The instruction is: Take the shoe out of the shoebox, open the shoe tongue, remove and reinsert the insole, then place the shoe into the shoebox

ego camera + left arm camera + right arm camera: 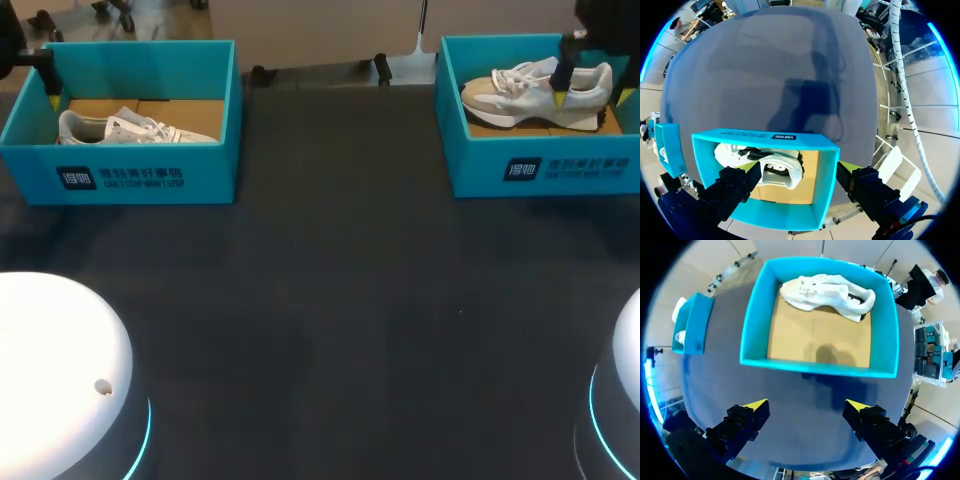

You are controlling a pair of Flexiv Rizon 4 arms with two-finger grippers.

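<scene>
Two teal shoeboxes stand at the table's far side. The left box (150, 175) holds a white shoe (130, 128); the right box (540, 170) holds a white and beige shoe (520, 90). My right gripper (592, 95) hangs open above the right box. In the right wrist view that gripper (807, 405) is empty, with the box (752, 330) ahead of it and the shoe (825, 290) against the far wall. My left gripper (800, 167) is open over the left box (765, 137), its fingers apart and higher than the shoe (785, 172), not touching it. In the head view the left arm (12, 45) shows only at the corner.
The dark table (340, 300) stretches between the boxes and my arms' white round bases (50, 370) (620, 400) at the near corners. In the right wrist view the other box (692, 325) sits off to the side of the right box.
</scene>
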